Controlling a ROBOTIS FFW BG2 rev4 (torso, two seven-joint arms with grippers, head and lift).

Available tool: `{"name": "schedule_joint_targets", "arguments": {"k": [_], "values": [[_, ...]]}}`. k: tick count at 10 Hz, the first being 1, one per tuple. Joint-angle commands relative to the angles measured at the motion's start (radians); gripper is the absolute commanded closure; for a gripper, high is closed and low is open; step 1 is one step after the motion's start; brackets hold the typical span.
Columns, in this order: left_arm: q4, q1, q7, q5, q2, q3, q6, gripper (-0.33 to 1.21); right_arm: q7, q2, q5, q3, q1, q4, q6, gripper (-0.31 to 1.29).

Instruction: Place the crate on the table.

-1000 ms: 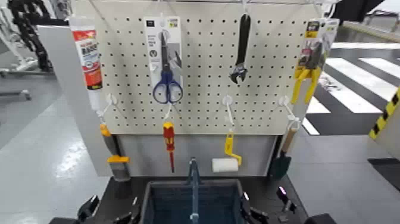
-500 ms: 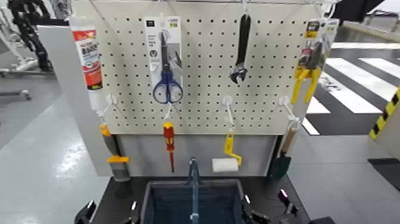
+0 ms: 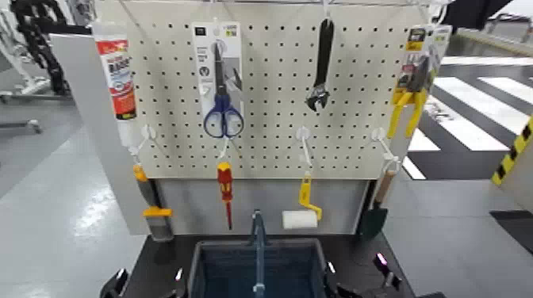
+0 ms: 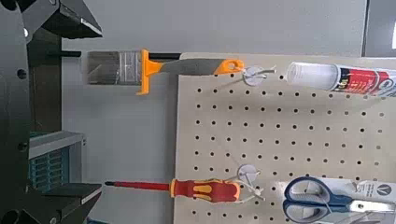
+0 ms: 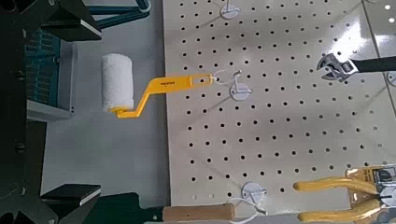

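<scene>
The dark blue-grey crate (image 3: 258,271) sits on the black table (image 3: 157,255) at the bottom middle of the head view, its thin centre bar (image 3: 258,234) upright. My left gripper (image 3: 147,284) is beside the crate's left wall and my right gripper (image 3: 361,284) is beside its right wall, both cut off by the frame's lower edge. In the left wrist view the left gripper (image 4: 93,107) is open, its fingers (image 4: 67,19) wide apart, with a strip of crate lattice (image 4: 51,161) behind them. In the right wrist view the right gripper (image 5: 84,107) is open too, with the crate (image 5: 51,65) close by.
A beige pegboard (image 3: 270,87) stands upright just behind the table. It holds scissors (image 3: 222,87), a wrench (image 3: 321,67), yellow pliers (image 3: 412,87), a red screwdriver (image 3: 225,190), a paint roller (image 3: 300,218), a brush (image 3: 151,208) and a glue tube (image 3: 117,75). Grey floor lies on both sides.
Both grippers have sunk toward the bottom edge of the head view and show less than before. The crate has not moved.
</scene>
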Motion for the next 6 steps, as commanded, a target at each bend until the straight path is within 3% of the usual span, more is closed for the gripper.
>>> {"name": "schedule_joint_targets", "arguments": {"k": [1,6], "values": [[0.003,-0.004,0.003,0.0,-0.001,-0.005,-0.007,0.13,0.002,0.003,0.014,-0.005,0.006,-0.005,-0.003,0.15],[0.009,-0.018,0.011,0.002,0.0,-0.014,-0.017,0.13,0.002,0.007,0.02,-0.011,0.01,-0.008,-0.016,0.15]]}}
